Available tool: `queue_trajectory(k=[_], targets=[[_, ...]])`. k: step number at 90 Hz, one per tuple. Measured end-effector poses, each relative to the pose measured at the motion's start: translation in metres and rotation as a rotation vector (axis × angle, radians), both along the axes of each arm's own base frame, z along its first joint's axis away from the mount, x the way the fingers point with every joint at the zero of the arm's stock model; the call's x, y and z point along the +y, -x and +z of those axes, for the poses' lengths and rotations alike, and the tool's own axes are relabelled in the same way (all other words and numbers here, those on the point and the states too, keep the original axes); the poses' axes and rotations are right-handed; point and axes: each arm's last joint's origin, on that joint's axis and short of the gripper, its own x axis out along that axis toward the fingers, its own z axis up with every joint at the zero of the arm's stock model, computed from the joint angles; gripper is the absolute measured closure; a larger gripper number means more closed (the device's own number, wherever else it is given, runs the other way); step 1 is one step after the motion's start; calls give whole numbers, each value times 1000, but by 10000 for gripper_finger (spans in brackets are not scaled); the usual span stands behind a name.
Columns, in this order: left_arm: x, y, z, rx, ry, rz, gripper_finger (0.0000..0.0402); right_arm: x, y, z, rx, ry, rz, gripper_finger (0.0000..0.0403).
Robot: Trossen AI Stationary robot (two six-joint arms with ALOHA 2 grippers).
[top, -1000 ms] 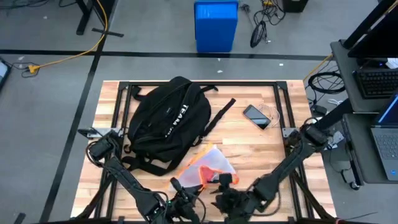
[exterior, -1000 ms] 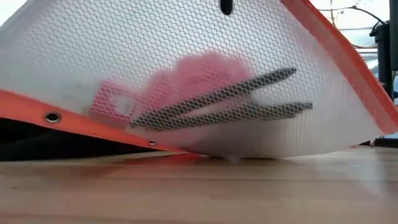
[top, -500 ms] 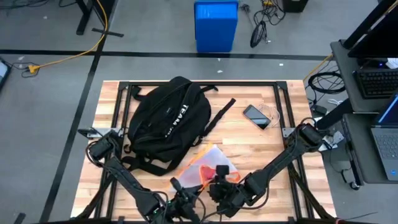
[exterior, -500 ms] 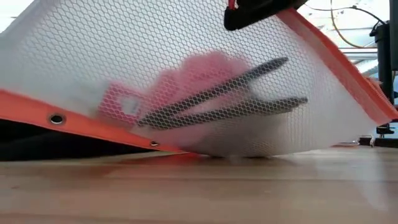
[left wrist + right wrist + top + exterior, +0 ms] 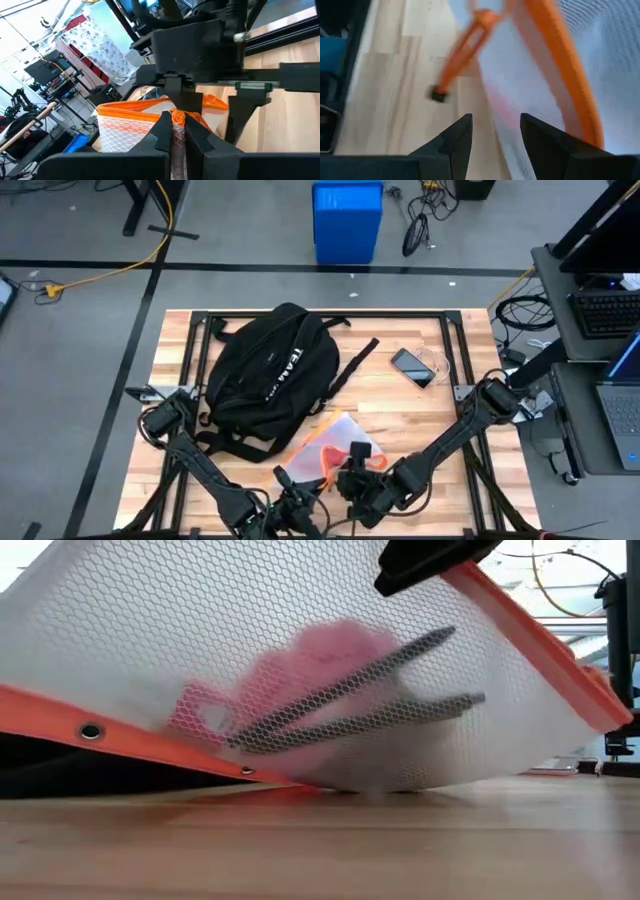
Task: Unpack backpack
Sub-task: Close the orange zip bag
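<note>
One backpack (image 5: 272,370), one mesh pouch (image 5: 335,442), one phone (image 5: 412,367), two grippers

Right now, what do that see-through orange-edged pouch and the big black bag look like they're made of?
The pouch looks like white plastic mesh with a honeycomb weave, edged in orange fabric tape with metal eyelets. The backpack looks like soft matte black woven fabric, slumped and creased, probably nylon or polyester.

Two dark, matte six-joint arms of slim tubular links with bulkier cylindrical joints. Left gripper (image 5: 172,137): black angular fingers on a blocky black housing. Right gripper (image 5: 492,137): two black, wedge-shaped fingers (image 5: 455,140) with flat inner faces.
</note>
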Motion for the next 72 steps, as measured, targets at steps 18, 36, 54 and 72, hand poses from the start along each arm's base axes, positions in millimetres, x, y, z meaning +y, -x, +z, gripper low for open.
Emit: queue_trajectory(k=[18,36,54,72], targets=[[0,0,0,0,0,0,398,3,-4,3,-33,13,57,248],[0,0,0,1,1,-3,398,8,-2,3,-22,-12,98,248],[0,0,0,2,0,-3,398,10,-2,3,3,-57,137,248],[0,0,0,2,1,-3,398,9,-5,5,-23,-74,131,248]])
